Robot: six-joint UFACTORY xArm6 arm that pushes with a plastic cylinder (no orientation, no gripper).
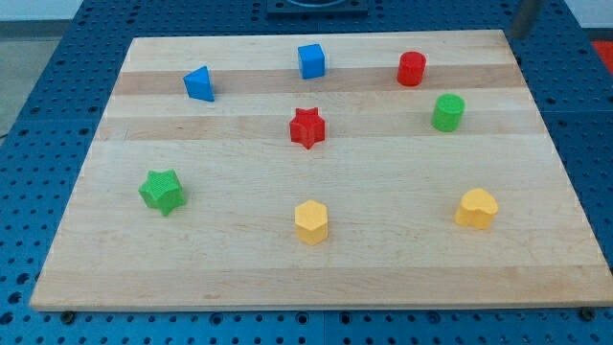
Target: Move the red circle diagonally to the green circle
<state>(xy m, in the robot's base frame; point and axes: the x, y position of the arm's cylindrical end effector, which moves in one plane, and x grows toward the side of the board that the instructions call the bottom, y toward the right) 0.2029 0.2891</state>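
Note:
The red circle [411, 69] stands near the board's top edge, right of centre. The green circle [447, 112] stands just below and to the right of it, a small gap apart. A blurred grey rod enters at the view's top right; my tip [518, 34] is at the board's top right corner, well to the right of and above the red circle, touching no block.
On the wooden board [536, 259] also stand a blue cube [311, 61], a blue triangle [199, 83], a red star [307, 127], a green star [162, 192], a yellow hexagon [311, 222] and a yellow heart [476, 208]. A blue perforated table surrounds the board.

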